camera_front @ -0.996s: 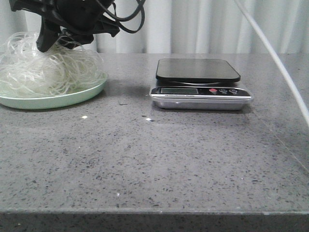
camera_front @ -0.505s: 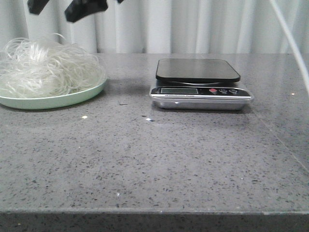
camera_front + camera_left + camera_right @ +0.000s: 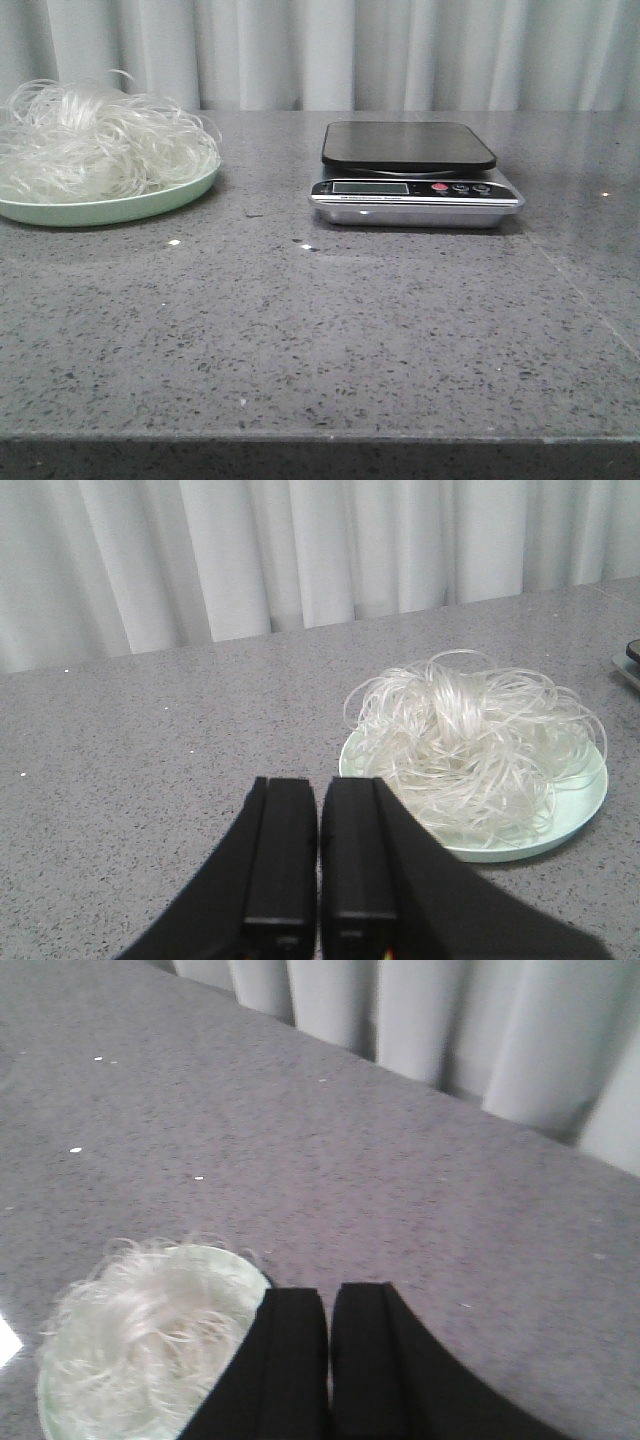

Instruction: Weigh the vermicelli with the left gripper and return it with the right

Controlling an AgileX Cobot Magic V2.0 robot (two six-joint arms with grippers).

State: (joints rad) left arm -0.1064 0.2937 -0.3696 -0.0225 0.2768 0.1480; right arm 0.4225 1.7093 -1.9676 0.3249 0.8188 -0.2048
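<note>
Two black grippers, both mine. The left gripper point(image 3: 320, 855) has its jaws pressed nearly together with only a thin slit between them and nothing held; the right gripper point(image 3: 330, 1360) reads the same, closed on nothing. Neither appears in the front view, so I judge both are raised clear of the table.

One grey speckled stone tabletop point(image 3: 300, 330), nearest item. A few small pale flecks lie on it between plate and scale; I cannot tell what they are.

One silver digital kitchen scale with a black square platform point(image 3: 410, 145), centre-right, platform bare. Its display is too small to read.

One round pale green plate point(image 3: 120, 208), far left, well apart from the scale.

One loose tangle of thin translucent whitish vermicelli point(image 3: 100, 145), heaped on that plate and filling it almost rim to rim. Not on the scale.

One white pleated curtain point(image 3: 400, 50), farthest back.

Step in hand, as I judge it: from the layout alone I cannot tell whether weighing is pending or the noodles have been put back. If the pick is pending, I would open the left jaws wide, descend over the crown of the heap, close deep in the tangle so the strands lift as one mass, and rise slowly to avoid trailing loops snagging the plate rim.
</note>
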